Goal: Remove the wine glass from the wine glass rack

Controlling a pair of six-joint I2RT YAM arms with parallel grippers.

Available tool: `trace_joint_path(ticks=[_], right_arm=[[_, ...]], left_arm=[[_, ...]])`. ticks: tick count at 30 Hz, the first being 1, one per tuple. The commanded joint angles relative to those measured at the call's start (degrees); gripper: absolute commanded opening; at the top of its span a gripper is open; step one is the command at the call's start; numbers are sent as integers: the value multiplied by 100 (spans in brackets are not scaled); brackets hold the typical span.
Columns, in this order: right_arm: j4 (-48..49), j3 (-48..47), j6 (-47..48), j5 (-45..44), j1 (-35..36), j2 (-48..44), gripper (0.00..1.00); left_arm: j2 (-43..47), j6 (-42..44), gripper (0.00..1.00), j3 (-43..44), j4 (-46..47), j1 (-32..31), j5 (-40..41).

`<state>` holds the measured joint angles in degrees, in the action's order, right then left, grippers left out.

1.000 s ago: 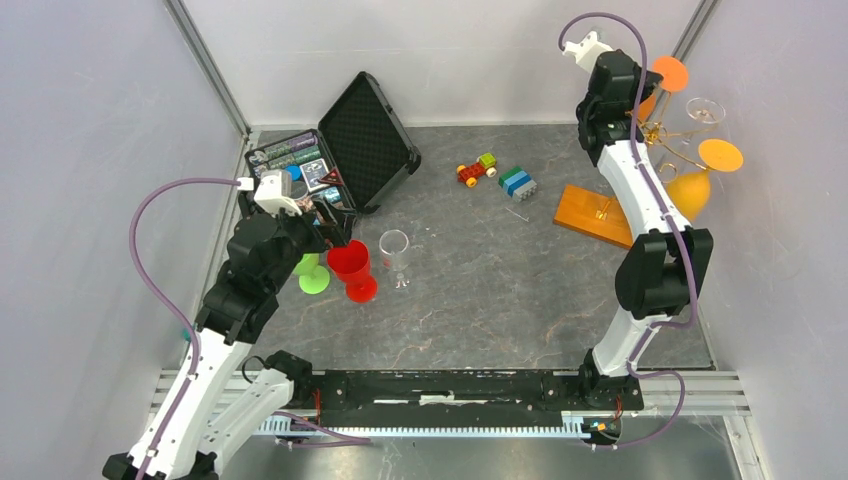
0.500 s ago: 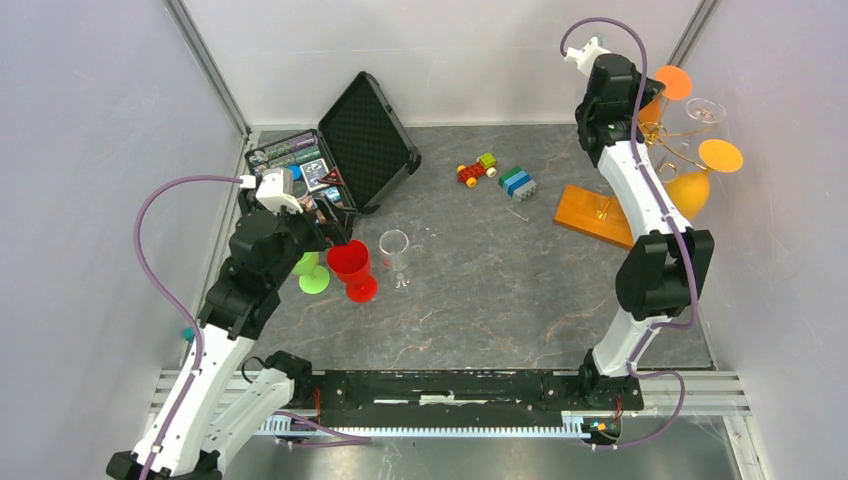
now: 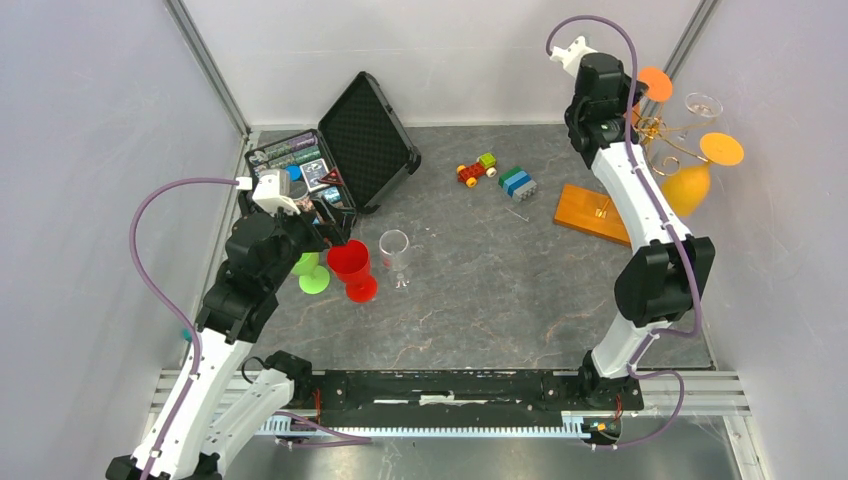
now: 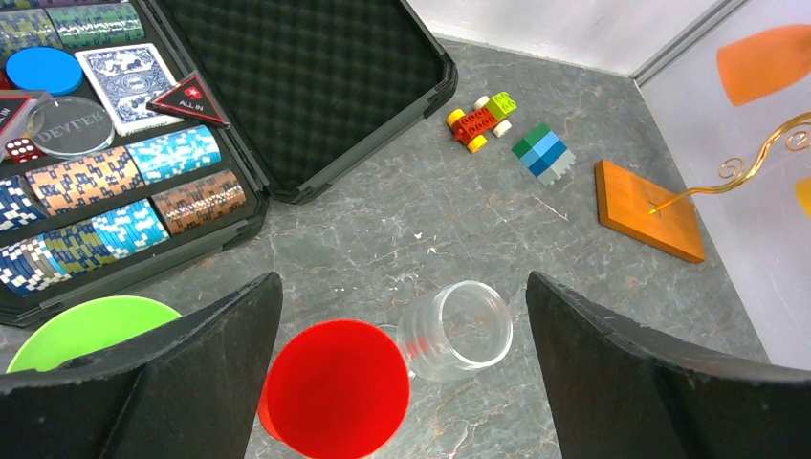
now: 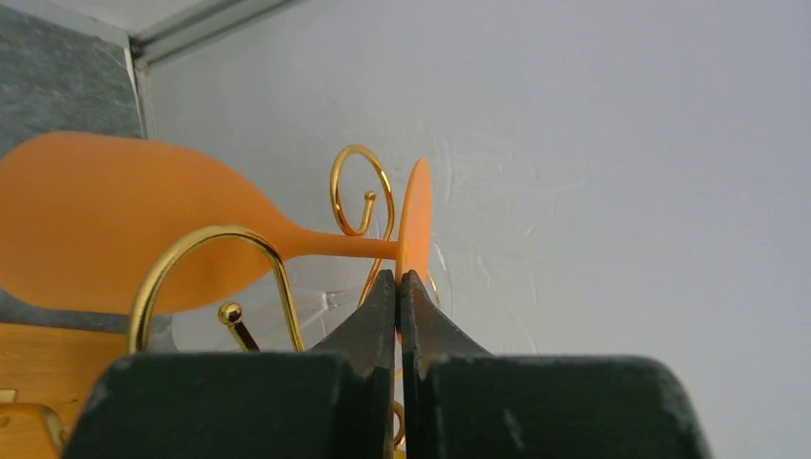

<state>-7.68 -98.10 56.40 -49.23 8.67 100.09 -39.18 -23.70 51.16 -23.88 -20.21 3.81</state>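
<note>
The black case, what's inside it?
Rows of poker chips, a deck of cards, a blue disc, a red die and an "ALL IN" marker. The lid holds only dark foam. The left wrist view cuts off the tray's left end, so more may hide there.

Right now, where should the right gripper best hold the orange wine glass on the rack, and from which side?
The edge of its flat foot, coming from the side where the right gripper sits. The orange wine glass is held by its foot in the right gripper's fingers; the bowl looks too wide.
</note>
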Motion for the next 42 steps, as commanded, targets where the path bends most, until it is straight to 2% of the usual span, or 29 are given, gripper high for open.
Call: trace_joint_path(ticks=[1, 6, 15, 21, 27, 33, 38, 42], right_arm=[[85, -600, -443, 306, 170, -108, 0], [42, -508, -533, 242, 220, -178, 0], [1052, -271, -864, 450, 342, -317, 0], [1425, -205, -1533, 1068, 447, -472, 0], [1186, 19, -2664, 2229, 463, -965, 0], [827, 912, -4122, 3809, 502, -2044, 0], [777, 2033, -5372, 4990, 530, -2998, 0], [932, 2972, -6321, 5876, 654, -3715, 0]], left_arm=[[62, -64, 100, 0, 178, 42, -43], [61, -53, 100, 8, 157, 41, -26], [42, -51, 100, 9, 164, 40, -17], [40, -47, 100, 27, 155, 35, -3], [3, -46, 100, 35, 189, 35, -61], [-28, -29, 100, 153, 266, 34, -421], [-66, -290, 100, 294, 624, 36, -1295], [-235, -1092, 100, 245, 1446, 42, -2409]])
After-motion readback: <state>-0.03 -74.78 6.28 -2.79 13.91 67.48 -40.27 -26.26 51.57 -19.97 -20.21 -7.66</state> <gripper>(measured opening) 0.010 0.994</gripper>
